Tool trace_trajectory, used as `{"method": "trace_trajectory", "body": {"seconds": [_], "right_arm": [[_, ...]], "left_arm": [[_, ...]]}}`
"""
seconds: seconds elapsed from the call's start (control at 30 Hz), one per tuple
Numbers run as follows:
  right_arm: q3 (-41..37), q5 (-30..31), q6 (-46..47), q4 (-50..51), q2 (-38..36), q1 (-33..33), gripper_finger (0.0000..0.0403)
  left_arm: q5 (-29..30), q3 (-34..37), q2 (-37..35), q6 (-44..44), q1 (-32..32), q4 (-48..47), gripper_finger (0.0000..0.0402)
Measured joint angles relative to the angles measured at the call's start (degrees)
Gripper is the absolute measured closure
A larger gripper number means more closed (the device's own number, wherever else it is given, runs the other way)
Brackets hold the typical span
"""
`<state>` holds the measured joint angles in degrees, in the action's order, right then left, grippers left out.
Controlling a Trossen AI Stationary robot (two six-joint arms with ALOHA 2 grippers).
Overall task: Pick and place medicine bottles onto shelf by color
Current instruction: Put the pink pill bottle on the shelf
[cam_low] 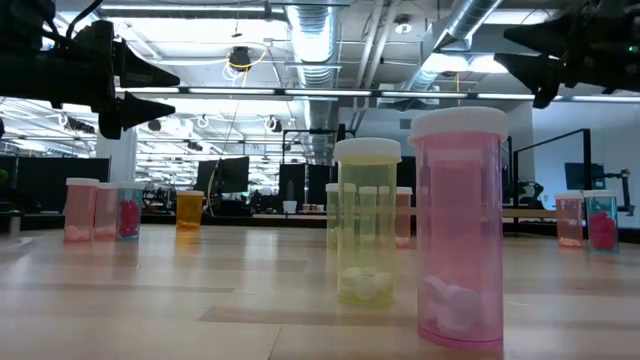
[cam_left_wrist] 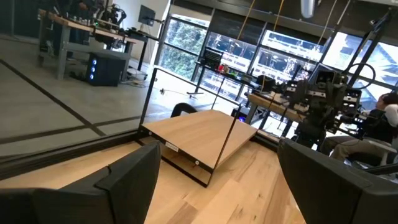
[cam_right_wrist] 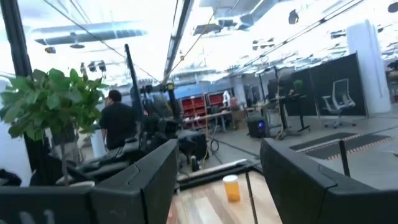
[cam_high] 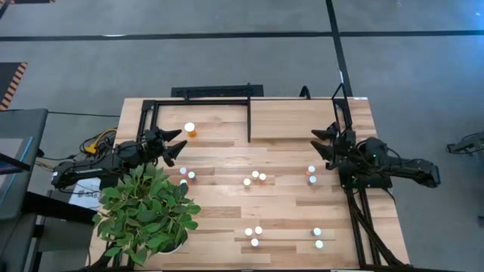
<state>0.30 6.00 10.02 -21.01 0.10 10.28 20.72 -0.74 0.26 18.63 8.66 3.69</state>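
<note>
Small white-capped vials stand upright on the tabletop in clusters point(cam_high: 255, 177), point(cam_high: 311, 175), point(cam_high: 253, 236), point(cam_high: 318, 238), point(cam_high: 185, 174). In the low view a pink vial point(cam_low: 458, 230) and a green vial point(cam_low: 367, 225) stand closest. A larger orange bottle point(cam_high: 190, 130) stands left of the shelf point(cam_high: 291, 119), a pale board in black frame bars at the far edge. My left gripper point(cam_high: 175, 145) hovers open near the orange bottle. My right gripper point(cam_high: 321, 142) hovers open at the shelf's right end, above the table. Neither holds anything.
A leafy potted plant point(cam_high: 147, 215) fills the near left corner, close under my left arm. Black frame bars point(cam_high: 249, 121) rise around the shelf. Cables run along the table's right edge point(cam_high: 363, 227). A person point(cam_right_wrist: 118, 124) stands beyond the table's left side.
</note>
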Motion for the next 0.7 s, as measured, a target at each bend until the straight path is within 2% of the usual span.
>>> {"method": "trace_trajectory", "body": {"seconds": [0.7], "right_arm": [[1.16, 1.58, 0.98, -5.46, 0.03, 0.42, 0.0153]], "left_arm": [[-0.01, 0.01, -0.01, 0.00, 0.01, 0.01, 0.0090]]}}
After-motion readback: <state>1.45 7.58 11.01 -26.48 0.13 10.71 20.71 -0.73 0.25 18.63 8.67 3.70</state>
